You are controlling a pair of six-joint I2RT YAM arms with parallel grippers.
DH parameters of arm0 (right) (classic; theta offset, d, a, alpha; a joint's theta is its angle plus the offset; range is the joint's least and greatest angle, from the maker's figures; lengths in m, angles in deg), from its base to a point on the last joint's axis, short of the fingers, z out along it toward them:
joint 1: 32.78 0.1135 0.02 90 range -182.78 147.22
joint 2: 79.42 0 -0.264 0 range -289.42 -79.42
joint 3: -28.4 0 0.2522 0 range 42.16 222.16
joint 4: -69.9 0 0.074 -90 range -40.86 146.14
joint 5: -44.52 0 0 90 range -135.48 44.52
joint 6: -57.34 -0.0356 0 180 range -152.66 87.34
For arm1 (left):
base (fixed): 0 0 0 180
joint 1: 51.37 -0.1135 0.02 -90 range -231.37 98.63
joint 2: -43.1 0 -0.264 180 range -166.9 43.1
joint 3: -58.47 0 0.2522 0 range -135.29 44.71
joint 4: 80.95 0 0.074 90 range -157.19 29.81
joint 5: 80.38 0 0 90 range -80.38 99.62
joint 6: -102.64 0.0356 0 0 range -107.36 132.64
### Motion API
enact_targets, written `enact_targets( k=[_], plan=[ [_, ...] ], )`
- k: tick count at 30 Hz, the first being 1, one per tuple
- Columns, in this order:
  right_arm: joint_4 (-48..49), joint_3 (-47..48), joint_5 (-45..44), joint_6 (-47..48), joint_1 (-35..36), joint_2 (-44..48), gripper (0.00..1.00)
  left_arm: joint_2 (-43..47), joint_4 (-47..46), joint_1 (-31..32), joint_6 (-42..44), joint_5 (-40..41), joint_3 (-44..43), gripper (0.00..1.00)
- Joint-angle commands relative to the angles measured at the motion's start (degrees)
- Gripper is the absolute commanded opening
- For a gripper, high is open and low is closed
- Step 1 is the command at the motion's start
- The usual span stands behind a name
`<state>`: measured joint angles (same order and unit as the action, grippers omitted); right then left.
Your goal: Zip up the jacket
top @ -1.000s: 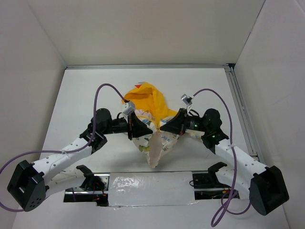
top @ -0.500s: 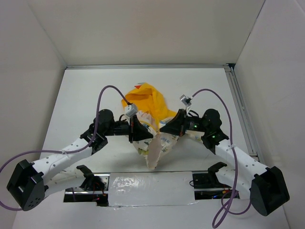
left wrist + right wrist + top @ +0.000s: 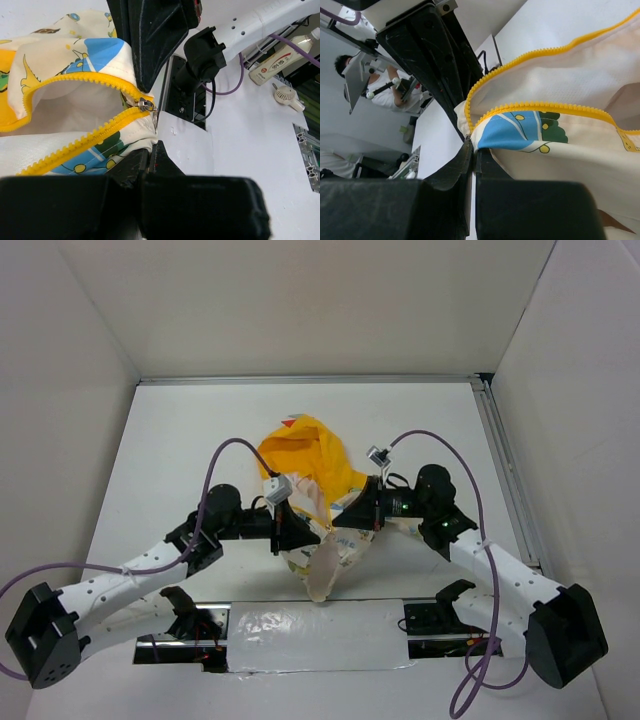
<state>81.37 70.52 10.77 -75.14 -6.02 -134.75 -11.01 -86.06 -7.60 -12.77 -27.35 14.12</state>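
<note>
The jacket (image 3: 312, 502) lies bunched in the middle of the table, its yellow hood (image 3: 300, 452) toward the back and a cream fold hanging toward the near edge. My left gripper (image 3: 312, 533) and right gripper (image 3: 337, 520) meet tip to tip at its lower front. In the left wrist view the left gripper (image 3: 151, 147) is shut on the printed hem just below the metal zipper slider (image 3: 146, 105). The yellow zipper teeth (image 3: 75, 145) spread open to the left of it. In the right wrist view the right gripper (image 3: 473, 145) is shut on the jacket's corner where the two zipper rows (image 3: 540, 106) meet.
A shiny foil strip (image 3: 320, 635) runs along the near edge between the arm bases. White walls enclose the table on three sides, and a metal rail (image 3: 505, 465) lines its right side. Purple cables (image 3: 225, 455) loop above both wrists.
Both grippers have drawn toward the near edge, still pinched on the jacket. The cream fold now hangs closer to the foil strip, and the left arm's elbow has pulled back.
</note>
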Motion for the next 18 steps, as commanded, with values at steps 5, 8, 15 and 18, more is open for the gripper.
enact_targets(
  k=[5, 8, 15, 18],
  plan=[
    [-10.17, 10.73, -12.82, 10.21, -1.19, -0.91, 0.03, -2.84, 14.74, 2.02, -0.42, -8.49, 1.06, 0.0],
    [-21.08, 12.86, -15.9, 13.91, 0.74, -3.55, 0.07, -6.61, 20.87, -0.6, -4.29, -9.34, -4.9, 0.0],
    [-30.24, 12.25, -27.23, 15.5, 5.14, -7.68, 0.22, -15.58, 25.02, -1.49, -9.13, -6.89, -11.5, 0.0],
    [-32.0, 12.25, -30.75, 15.76, 5.75, -8.21, 0.42, -18.31, 26.95, -2.72, -11.68, -3.56, -13.26, 0.0]
  ],
)
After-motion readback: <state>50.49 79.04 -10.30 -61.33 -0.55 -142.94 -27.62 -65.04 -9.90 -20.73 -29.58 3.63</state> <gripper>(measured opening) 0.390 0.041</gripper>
